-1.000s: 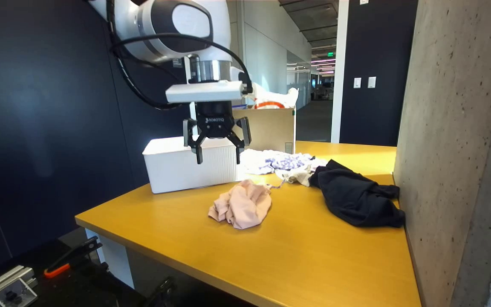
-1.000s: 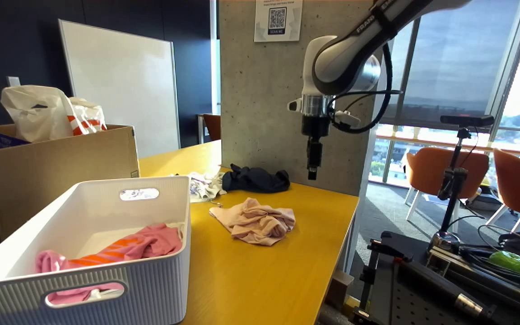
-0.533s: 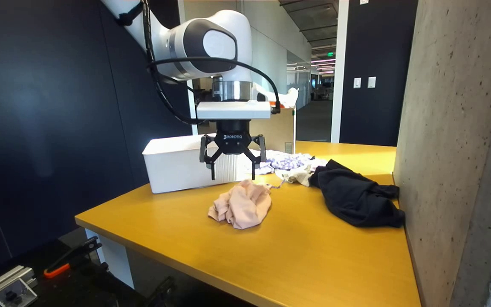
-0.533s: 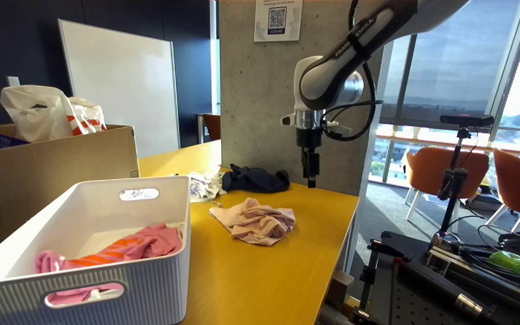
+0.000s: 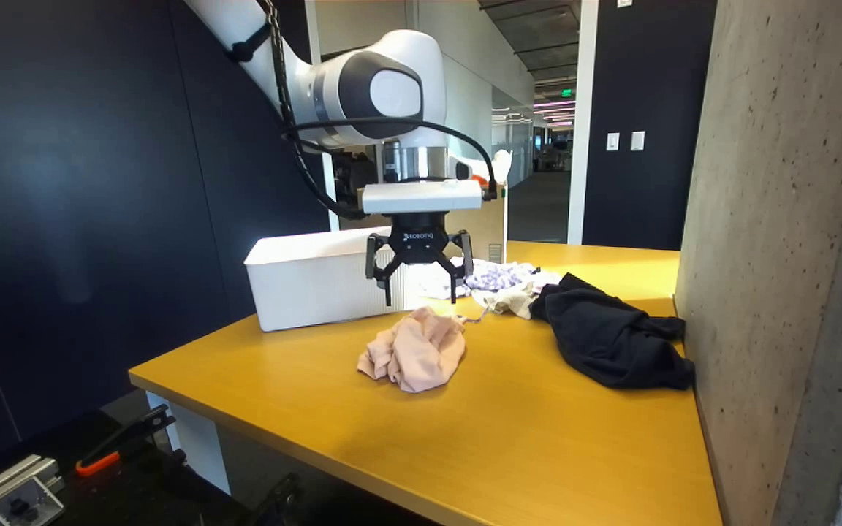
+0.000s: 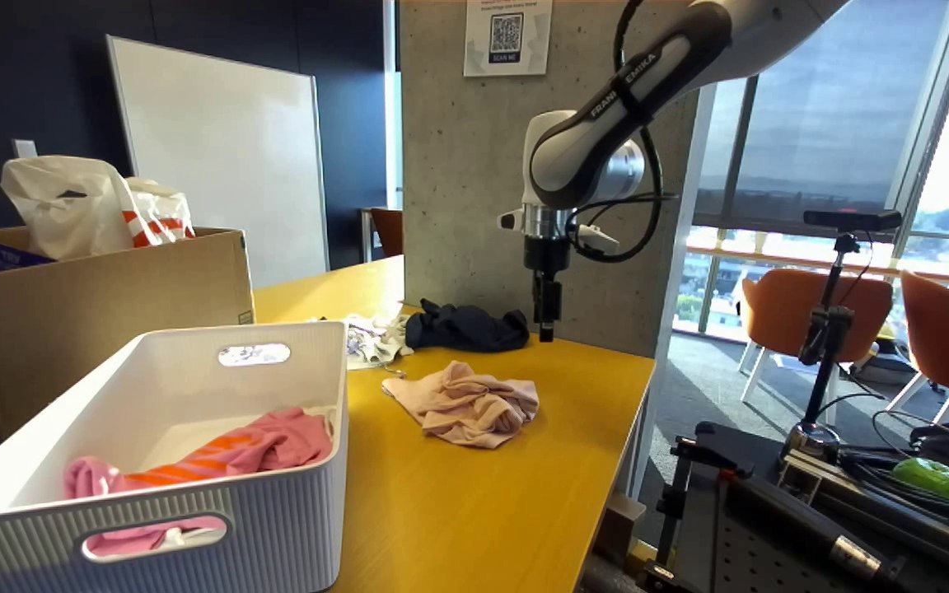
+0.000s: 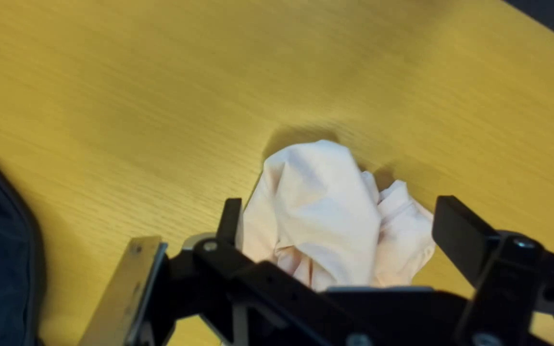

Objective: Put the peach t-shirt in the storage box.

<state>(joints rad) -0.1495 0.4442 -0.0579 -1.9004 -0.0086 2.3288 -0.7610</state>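
Your black gripper (image 5: 421, 302) hangs wide-fingered, seemingly above the crumpled peach t-shirt (image 5: 414, 352); only an exterior view shows the ribbed white box's (image 6: 277, 531) pink cloth (image 6: 219, 458).

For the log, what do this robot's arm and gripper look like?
The arm is white and rounded, with dark panels, a silver ring and EMIKA lettering. A black cable loops alongside. The gripper is black, marked ROBOTIQ, with two slim fingers.

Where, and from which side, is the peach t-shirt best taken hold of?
Probably pinch the raised, bunched fold of the peach t-shirt, coming straight down from above: it lies crumpled on the table, with loose cloth standing up there, and the open claw points downward.
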